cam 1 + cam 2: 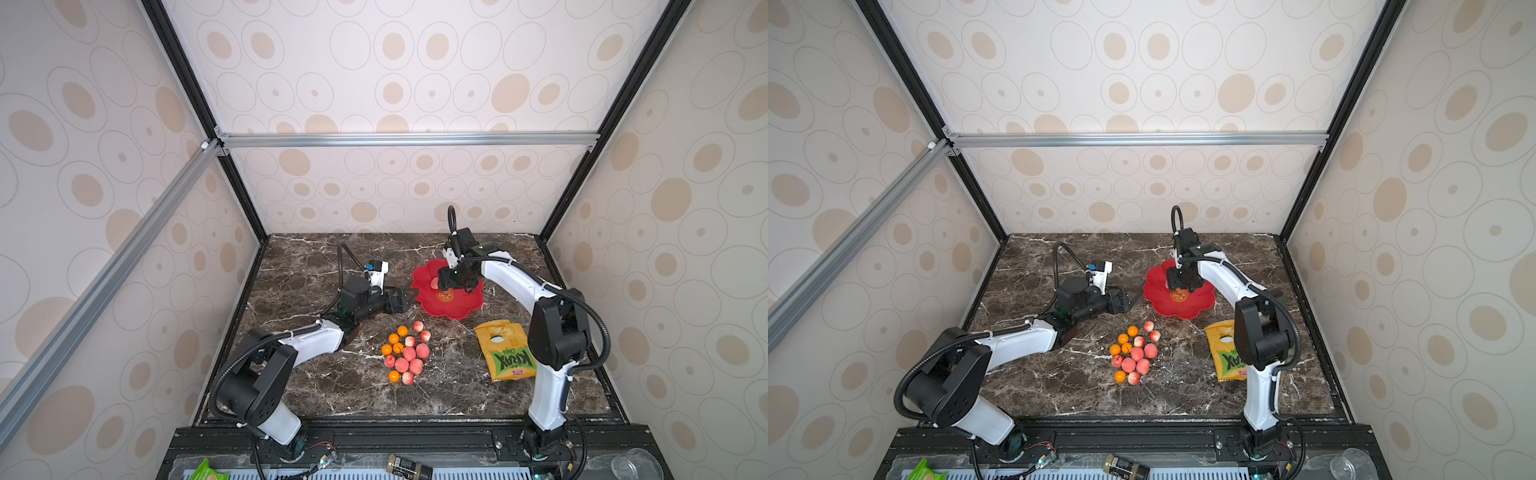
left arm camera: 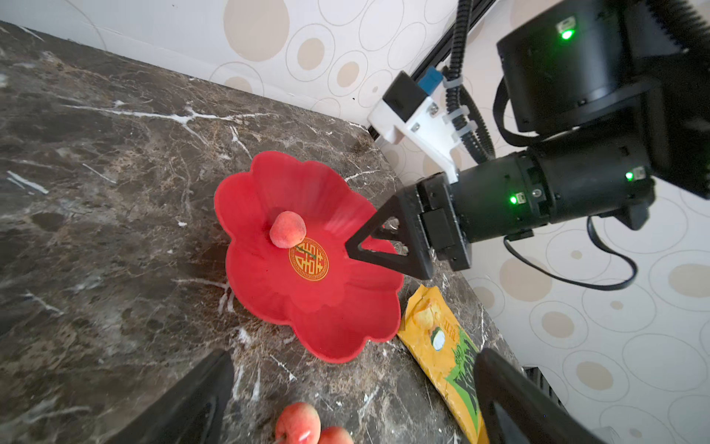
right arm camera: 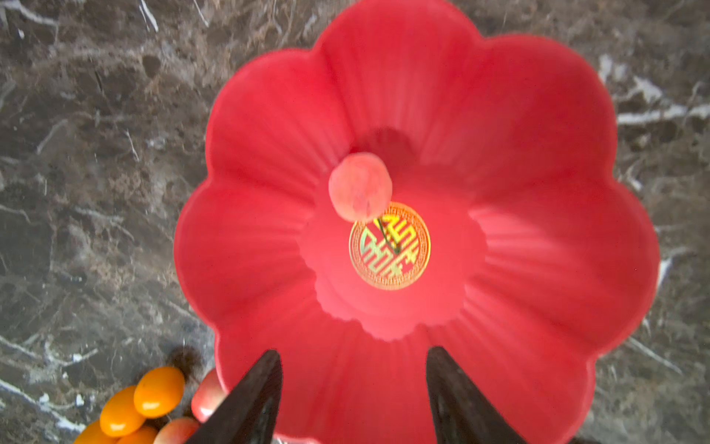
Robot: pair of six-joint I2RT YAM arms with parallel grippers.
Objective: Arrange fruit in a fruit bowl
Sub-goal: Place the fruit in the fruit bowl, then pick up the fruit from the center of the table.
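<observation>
On the counter [image 1: 332,390], top view: fruit pile [image 1: 403,353] loose, near bowl [image 1: 457,309]. Left wrist: left claw [image 2: 353,357] wide, empty. Right wrist: right claw [image 3: 353,350] parted, empty; one peach [image 3: 360,187] in bowl. Fruit probably light, rolly; pinch across middle.

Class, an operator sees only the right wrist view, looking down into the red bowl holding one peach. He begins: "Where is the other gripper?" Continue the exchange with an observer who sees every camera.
Observer: The left gripper hangs open beside the fruit bowl, on the robot's left of it.
Operator: How much is outside the bowl?
Observer: Over a dozen pieces of fruit lie clustered on the table, between the bowl and the robot.
Operator: Anything else nearby?
Observer: A yellow-green snack bag lies flat next to the bowl, on the robot's right.
</observation>
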